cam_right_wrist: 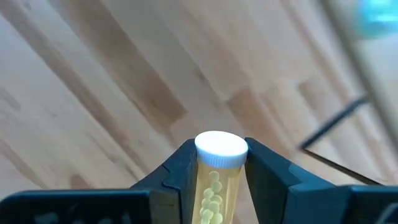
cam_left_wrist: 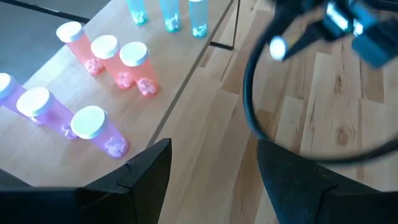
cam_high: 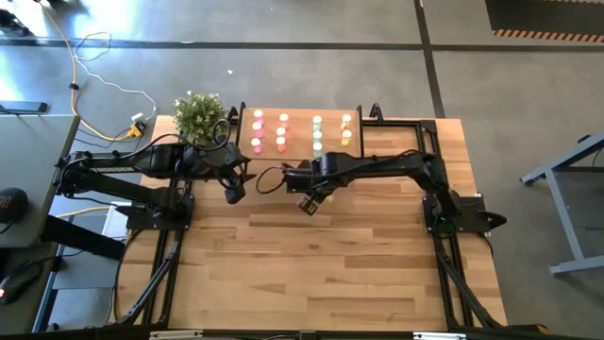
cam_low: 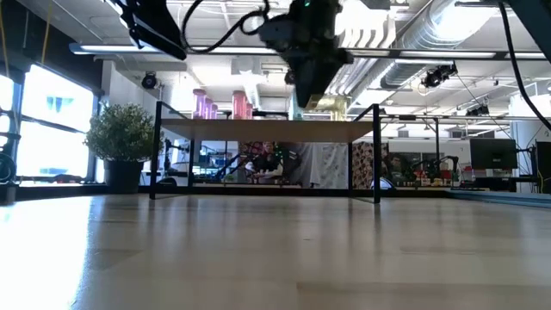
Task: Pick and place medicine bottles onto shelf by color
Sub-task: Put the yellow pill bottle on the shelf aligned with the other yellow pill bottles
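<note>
High view: the right tool hangs over the bench just in front of the shelf, where bottles already stand in colour columns. The yellow column sits at the far right, so a drift toward the green column would misplace the load or knock neighbours. The left tool waits nearby, close enough that the arms could brush.

Low view: the shelf's front edge is raised; coming in too low would strike it.

Left wrist view: the left tool's fingers stand wide apart, empty.

Right wrist view: the right tool grips a yellow bottle below its white cap; a slack grip could let it slip.
</note>
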Controlling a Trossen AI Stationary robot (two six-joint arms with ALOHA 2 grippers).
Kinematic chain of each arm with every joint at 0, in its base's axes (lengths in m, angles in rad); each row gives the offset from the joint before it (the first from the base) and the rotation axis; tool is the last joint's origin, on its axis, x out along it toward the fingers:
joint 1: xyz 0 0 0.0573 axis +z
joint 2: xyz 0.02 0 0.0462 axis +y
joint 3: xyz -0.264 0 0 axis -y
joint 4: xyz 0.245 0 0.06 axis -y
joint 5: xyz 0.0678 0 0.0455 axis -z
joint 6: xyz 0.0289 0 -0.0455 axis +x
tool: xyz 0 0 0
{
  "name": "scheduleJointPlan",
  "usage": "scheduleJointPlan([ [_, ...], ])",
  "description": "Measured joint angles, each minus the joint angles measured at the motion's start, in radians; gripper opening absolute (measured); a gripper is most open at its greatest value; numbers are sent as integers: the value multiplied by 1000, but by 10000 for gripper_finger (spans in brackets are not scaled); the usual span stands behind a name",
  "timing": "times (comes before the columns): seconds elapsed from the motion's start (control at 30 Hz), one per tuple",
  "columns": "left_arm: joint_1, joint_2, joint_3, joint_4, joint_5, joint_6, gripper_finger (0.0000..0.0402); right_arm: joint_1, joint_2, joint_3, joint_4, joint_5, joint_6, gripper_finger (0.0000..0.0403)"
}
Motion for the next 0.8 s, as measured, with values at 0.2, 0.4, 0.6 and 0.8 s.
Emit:
scheduleJointPlan([
  [0.2,0,0,0,0,0,25,227,0,-97,0,-128,138,32,105],
  [0.4,0,0,0,9,0,24,227,3,-225,0,-206,312,117,105],
  [0.6,0,0,0,24,-9,23,227,10,-364,-44,-196,421,145,105],
  [0.8,0,0,0,45,-25,24,227,13,-580,-351,-126,483,318,105],
])
